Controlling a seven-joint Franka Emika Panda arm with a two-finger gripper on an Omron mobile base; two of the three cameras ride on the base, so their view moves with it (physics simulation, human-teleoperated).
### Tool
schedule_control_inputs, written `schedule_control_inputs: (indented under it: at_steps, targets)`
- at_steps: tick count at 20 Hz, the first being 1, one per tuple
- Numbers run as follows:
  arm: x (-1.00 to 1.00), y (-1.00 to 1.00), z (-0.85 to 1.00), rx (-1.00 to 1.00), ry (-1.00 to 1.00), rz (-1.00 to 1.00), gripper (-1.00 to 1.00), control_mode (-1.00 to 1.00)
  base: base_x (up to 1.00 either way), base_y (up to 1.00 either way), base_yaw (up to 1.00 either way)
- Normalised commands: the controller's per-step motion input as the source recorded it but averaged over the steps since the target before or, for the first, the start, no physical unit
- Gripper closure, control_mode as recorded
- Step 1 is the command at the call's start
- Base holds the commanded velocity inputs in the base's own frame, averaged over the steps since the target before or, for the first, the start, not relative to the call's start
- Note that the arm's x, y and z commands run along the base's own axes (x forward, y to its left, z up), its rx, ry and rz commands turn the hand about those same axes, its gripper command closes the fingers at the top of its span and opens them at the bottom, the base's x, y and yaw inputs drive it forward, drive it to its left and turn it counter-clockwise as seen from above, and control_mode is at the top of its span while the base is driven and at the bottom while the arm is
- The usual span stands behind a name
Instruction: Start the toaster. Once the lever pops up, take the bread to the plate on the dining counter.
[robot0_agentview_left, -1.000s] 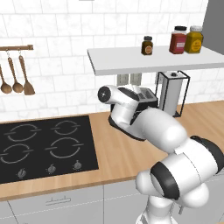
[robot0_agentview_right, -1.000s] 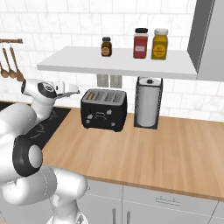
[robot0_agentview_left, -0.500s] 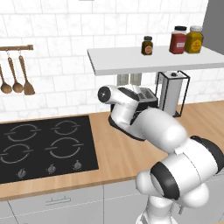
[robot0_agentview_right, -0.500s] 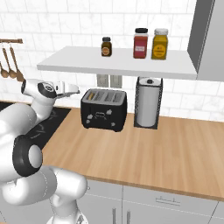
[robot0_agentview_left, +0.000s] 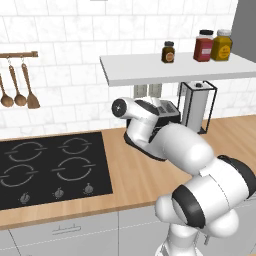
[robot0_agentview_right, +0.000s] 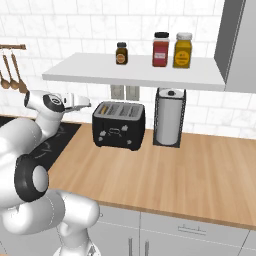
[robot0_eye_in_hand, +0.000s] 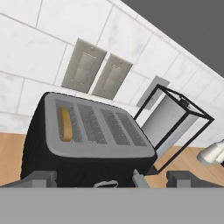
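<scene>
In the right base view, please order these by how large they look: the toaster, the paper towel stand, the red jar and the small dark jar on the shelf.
1. Toaster and paper towel stand: look alike in size, unranked.
2. Red jar.
3. Small dark jar.

In the left base view our arm covers most of the toaster. The bread sits sunk in a slot, just its top edge showing. We cannot read the toaster's front controls.
</scene>
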Motion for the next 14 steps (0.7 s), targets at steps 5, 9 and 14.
schedule_control_inputs:
  at_steps: [5, 9, 14]
  targets:
    - [0.00, 0.00, 0.00, 0.00, 0.00, 0.00, -1.00, -1.00, 0.00, 0.00, 0.00]
    - [0.00, 0.00, 0.00, 0.00, 0.00, 0.00, -1.00, -1.00, 0.00, 0.00, 0.00]
    - [0.00, 0.00, 0.00, 0.00, 0.00, 0.00, -1.00, -1.00, 0.00, 0.00, 0.00]
